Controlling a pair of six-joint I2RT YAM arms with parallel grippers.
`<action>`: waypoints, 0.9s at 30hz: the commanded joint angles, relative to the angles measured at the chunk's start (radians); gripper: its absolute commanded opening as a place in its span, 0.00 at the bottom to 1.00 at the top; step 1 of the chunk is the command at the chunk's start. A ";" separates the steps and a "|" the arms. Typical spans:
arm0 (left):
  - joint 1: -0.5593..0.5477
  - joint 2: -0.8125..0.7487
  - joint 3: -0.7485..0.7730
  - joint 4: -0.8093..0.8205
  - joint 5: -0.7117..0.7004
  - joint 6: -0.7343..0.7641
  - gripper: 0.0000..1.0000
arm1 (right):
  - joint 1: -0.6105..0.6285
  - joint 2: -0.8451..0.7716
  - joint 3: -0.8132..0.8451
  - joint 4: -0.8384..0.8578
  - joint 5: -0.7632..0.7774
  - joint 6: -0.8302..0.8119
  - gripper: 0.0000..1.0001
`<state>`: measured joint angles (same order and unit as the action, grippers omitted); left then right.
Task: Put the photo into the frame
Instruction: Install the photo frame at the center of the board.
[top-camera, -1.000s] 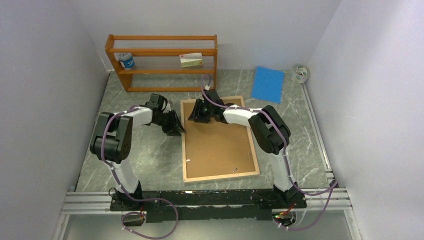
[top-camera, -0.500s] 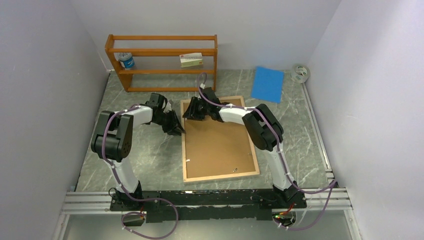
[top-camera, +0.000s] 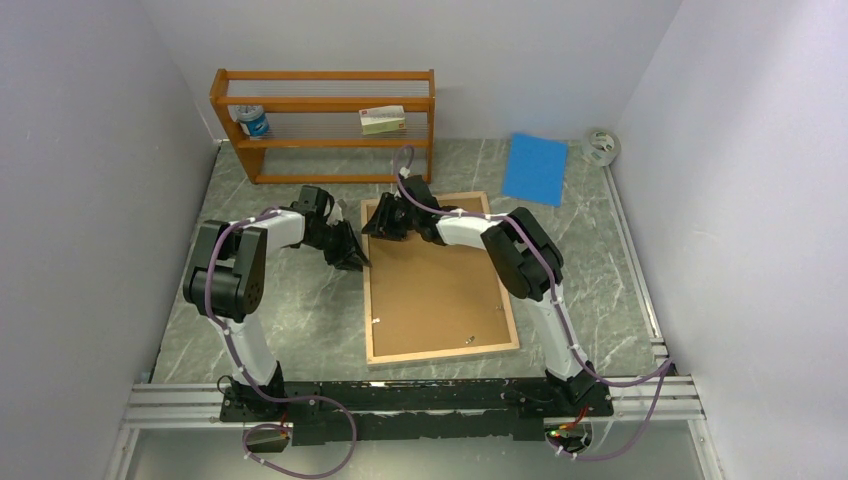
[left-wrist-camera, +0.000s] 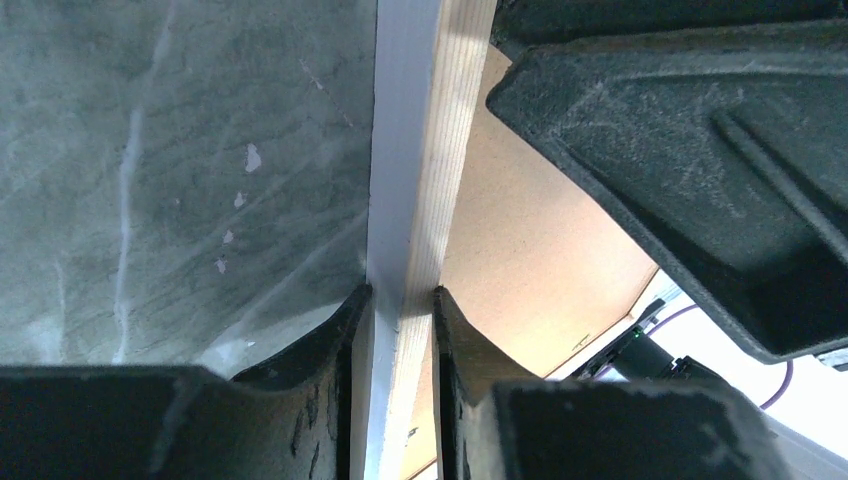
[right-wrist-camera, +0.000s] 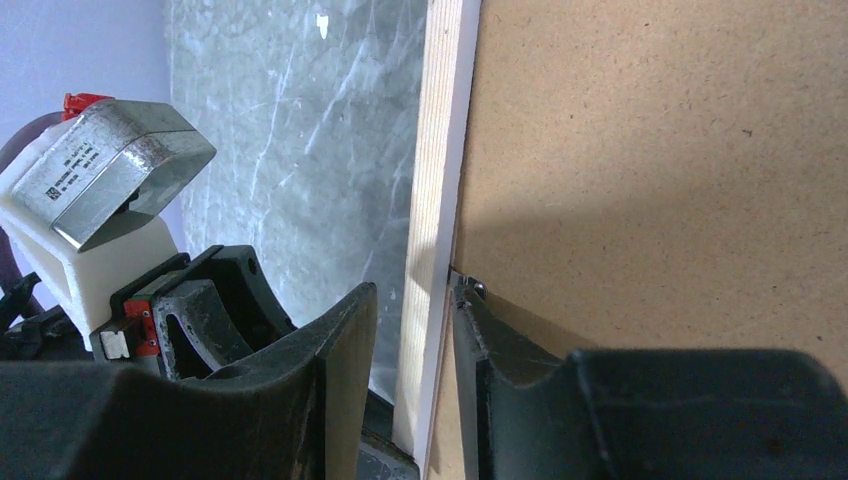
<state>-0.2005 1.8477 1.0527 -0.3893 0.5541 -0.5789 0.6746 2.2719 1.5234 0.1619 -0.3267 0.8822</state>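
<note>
The frame (top-camera: 441, 352) lies reverse side up on the table with the brown backing board (top-camera: 435, 285) in it. The photo is hidden. My left gripper (top-camera: 357, 258) is shut on the frame's left rail (left-wrist-camera: 415, 150), with both fingers pressed against it (left-wrist-camera: 400, 300). My right gripper (top-camera: 376, 222) is open at the frame's far left corner. It straddles the same rail (right-wrist-camera: 435, 180): one finger (right-wrist-camera: 345, 340) stands off the outer side and the other rests at the backing's edge (right-wrist-camera: 650, 150). The left gripper also shows in the right wrist view (right-wrist-camera: 190, 310).
An orange shelf rack (top-camera: 325, 120) stands at the back with a small can (top-camera: 254, 122) and a box (top-camera: 383, 119) on it. A blue sheet (top-camera: 535, 168) and a tape roll (top-camera: 601, 146) lie at the back right.
My right gripper has moved left along the frame's far end to its far left corner. The left gripper has stayed on the left rail.
</note>
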 joint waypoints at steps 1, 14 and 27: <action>-0.010 0.032 0.021 -0.005 -0.015 0.026 0.23 | -0.001 0.005 0.004 0.037 0.035 -0.003 0.39; 0.028 -0.012 0.053 -0.036 -0.053 0.053 0.39 | -0.028 -0.233 -0.103 -0.073 0.287 -0.141 0.58; 0.030 0.007 0.057 -0.043 -0.039 0.057 0.40 | -0.102 -0.115 0.008 -0.117 0.366 -0.179 0.63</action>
<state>-0.1715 1.8488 1.0813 -0.4290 0.5220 -0.5400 0.5755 2.1143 1.4597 0.0486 0.0025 0.7292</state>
